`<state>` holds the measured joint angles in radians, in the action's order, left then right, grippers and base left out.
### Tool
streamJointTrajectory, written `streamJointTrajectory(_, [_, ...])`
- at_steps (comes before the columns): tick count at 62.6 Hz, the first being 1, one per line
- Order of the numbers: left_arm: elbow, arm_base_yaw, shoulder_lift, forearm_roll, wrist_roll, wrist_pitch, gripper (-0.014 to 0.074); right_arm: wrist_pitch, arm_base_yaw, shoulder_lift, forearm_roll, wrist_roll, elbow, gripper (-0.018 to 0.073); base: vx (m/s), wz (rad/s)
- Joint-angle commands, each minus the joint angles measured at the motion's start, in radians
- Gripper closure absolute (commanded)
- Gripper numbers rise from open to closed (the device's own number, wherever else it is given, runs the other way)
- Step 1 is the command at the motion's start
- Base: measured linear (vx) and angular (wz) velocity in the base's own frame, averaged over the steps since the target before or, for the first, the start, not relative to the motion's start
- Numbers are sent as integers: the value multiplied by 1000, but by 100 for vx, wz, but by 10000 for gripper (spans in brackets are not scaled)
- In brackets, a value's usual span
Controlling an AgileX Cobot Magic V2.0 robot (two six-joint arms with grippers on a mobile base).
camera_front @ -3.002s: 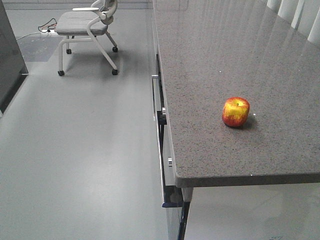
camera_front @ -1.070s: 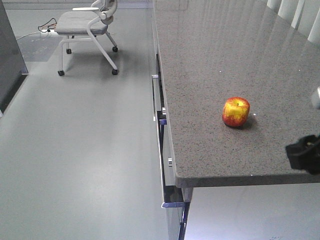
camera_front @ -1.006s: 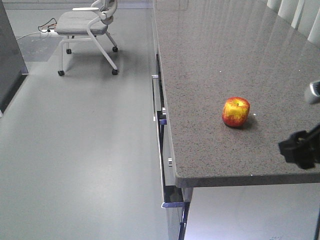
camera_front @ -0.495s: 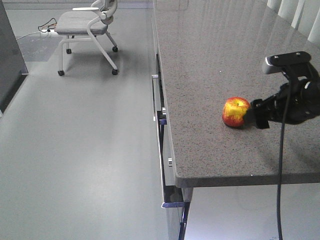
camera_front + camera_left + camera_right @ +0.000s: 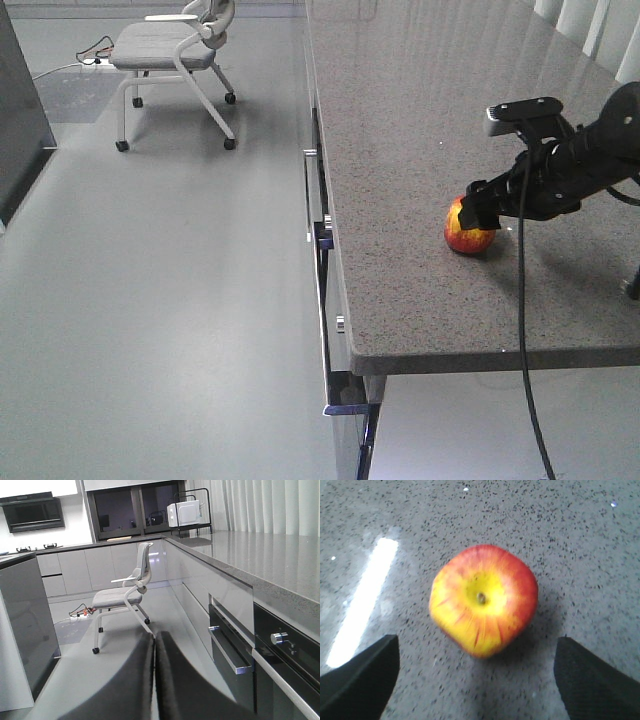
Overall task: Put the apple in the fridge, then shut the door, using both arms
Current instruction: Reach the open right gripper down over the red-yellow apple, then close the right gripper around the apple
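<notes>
The apple [image 5: 483, 600] sits stem-up on the table [image 5: 420, 120]; right gripper [image 5: 477, 677] hangs over it, jaws spread wide, touching nothing; left gripper [image 5: 154, 680] jaws pressed together, empty.

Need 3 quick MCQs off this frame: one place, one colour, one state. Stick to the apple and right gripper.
1. Where on the counter is the apple?
A. toward the near end
B. at the far end
C. overhanging an edge
2. Colour around the apple's stem?
A. green
B. yellow
C. white
3. The right gripper fingers are:
A. shut on the apple
B. shut, empty
C. open, flanking the apple
Key: 1 A, the front view shows it near the front edge; 2 B, the wrist view shows a yellow centre ringed by red; 3 C, both fingers sit clear of the apple.
</notes>
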<state>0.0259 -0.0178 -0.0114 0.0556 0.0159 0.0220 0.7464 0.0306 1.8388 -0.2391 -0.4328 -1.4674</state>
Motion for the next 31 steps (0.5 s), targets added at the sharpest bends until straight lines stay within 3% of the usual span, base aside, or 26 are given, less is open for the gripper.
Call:
streamJointTrajectory(1, [22, -2, -15, -5, -4, -75, 603, -33, 9, -6, -12, -15, -71, -60, 0, 0])
streamJointTrajectory(31, [22, -2, -15, -5, -4, -75, 603, -52, 32, 170, -1, -50, -216, -31, 0, 0])
